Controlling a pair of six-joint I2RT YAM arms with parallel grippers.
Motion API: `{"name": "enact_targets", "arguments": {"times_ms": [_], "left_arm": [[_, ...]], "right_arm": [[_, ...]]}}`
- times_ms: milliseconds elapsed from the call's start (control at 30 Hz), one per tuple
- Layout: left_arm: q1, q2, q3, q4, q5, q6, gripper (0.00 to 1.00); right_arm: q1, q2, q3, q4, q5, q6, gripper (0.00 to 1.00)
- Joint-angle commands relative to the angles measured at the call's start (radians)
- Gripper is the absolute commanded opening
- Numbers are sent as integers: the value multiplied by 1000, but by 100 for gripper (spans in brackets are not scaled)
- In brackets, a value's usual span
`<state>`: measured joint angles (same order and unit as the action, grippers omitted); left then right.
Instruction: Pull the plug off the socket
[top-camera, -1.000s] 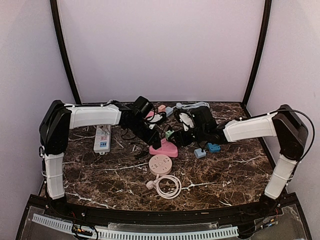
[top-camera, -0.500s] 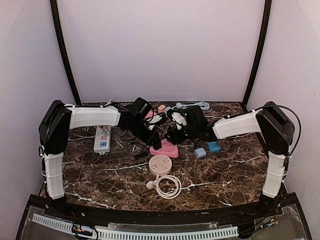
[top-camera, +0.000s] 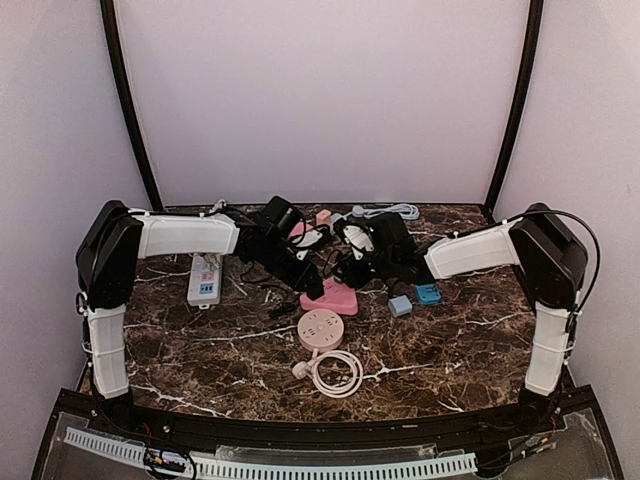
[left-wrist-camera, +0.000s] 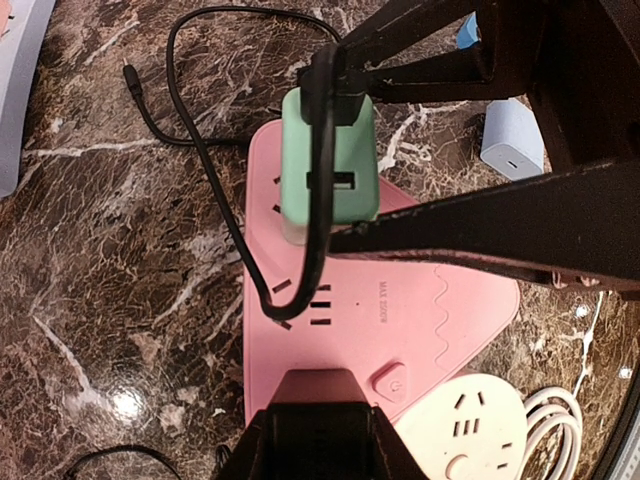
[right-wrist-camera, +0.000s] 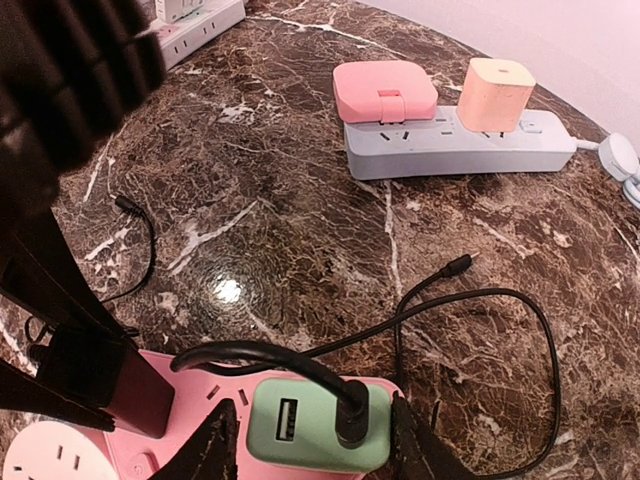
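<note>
right fingers (right-wrist-camera: 218, 445): set either side of green plug (right-wrist-camera: 318, 424), contact not discernible; plug seated in pink socket (right-wrist-camera: 150, 400), black cable (right-wrist-camera: 420, 320) in its usb port.
left wrist view: left gripper (left-wrist-camera: 318, 425) holding black plug on pink socket (left-wrist-camera: 400, 310); its spread cannot be told; plug (left-wrist-camera: 330, 165) upright.
top view: both grippers meet over socket (top-camera: 327, 297).

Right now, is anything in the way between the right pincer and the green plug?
No solid object. The right pincer already straddles the green plug on the pink socket; only the black cable plugged into it loops across.
</note>
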<state>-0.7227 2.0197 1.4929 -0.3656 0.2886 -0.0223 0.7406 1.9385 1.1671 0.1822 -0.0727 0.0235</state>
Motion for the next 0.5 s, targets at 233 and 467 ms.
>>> {"name": "enact_targets", "arguments": {"times_ms": [233,467], "left_arm": [[-4,19,-44,-58,9,-31,8],[-10,43,-42,-72,9,-32,7]], "right_arm": [[32,-65,-38,81,5,33,23],[69,-120,-50,134,18,47,17]]}}
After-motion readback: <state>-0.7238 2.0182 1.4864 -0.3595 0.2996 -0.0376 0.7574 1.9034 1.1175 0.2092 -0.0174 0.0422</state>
